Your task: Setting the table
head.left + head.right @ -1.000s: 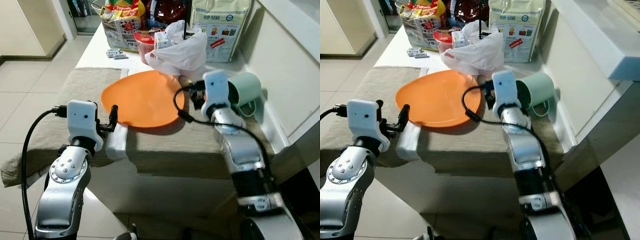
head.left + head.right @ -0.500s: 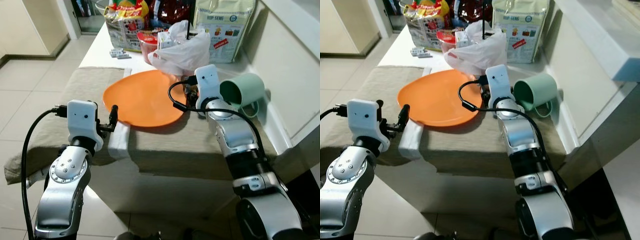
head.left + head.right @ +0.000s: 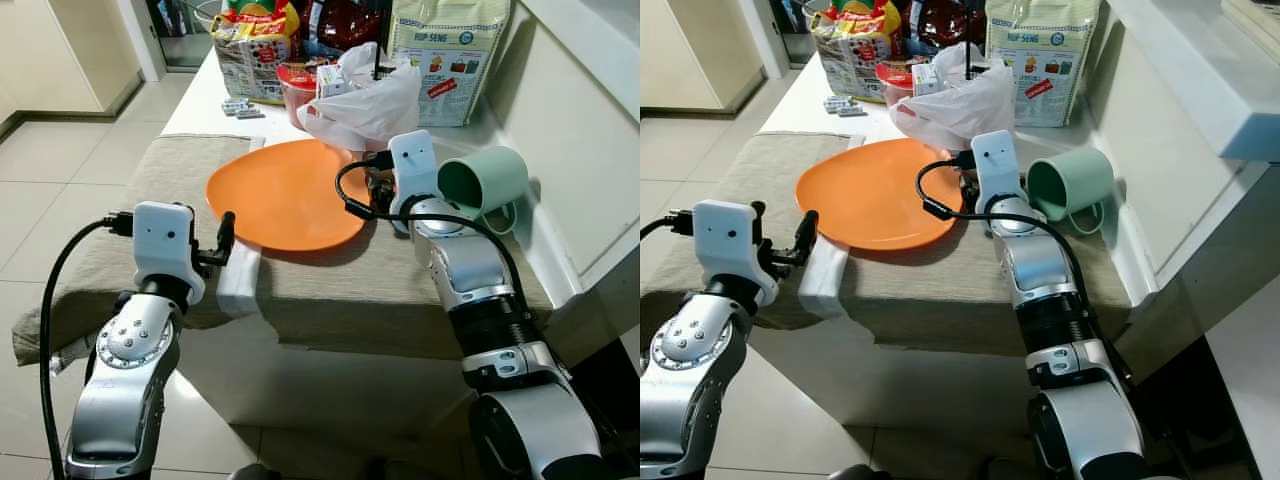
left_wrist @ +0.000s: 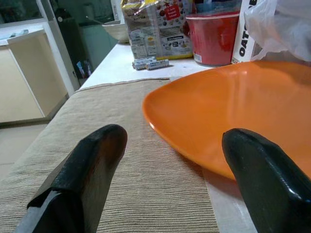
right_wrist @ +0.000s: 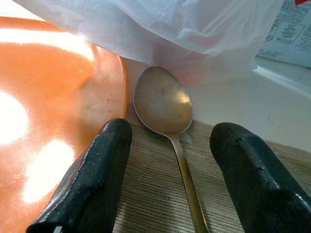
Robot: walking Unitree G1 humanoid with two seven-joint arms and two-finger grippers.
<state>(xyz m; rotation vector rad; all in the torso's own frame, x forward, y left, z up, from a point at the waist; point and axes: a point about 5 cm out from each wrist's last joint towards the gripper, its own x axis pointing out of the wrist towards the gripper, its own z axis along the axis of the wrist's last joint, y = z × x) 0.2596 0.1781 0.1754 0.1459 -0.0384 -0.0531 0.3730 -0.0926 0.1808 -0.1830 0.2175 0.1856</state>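
Step in hand, as I judge it: picking up the cutlery. My right gripper (image 5: pixel 167 184) sits low over the beige table runner (image 3: pixel 380 285), between the orange plate (image 3: pixel 285 193) and the green mug (image 3: pixel 484 182). Fingers spread wide, nothing held. The metal spoon (image 5: pixel 167 114) lies between them on the runner: bowl just beside the plate's rim and in front of the white plastic bag (image 3: pixel 365 95), handle running back toward my wrist.

My left gripper (image 4: pixel 170 179) waits at the near left edge of the table, fingers wide apart and empty, pointed across the runner at the plate's near rim. A white folded napkin (image 3: pixel 238 283) hangs over the table edge just beside it.

The mug lies tipped on its side, mouth toward my right arm, close to the wall.

Groceries crowd the far end: a red tub (image 4: pixel 214 36), snack packets (image 3: pixel 250 45), a large printed sack (image 3: pixel 445 50).

Next move, my guess: lower the right fingers to straddle the spoon's thin handle and close. It lies flat on the cloth, so the tips must reach right down beside it. The bag edge behind the bowl could snag on the lift.
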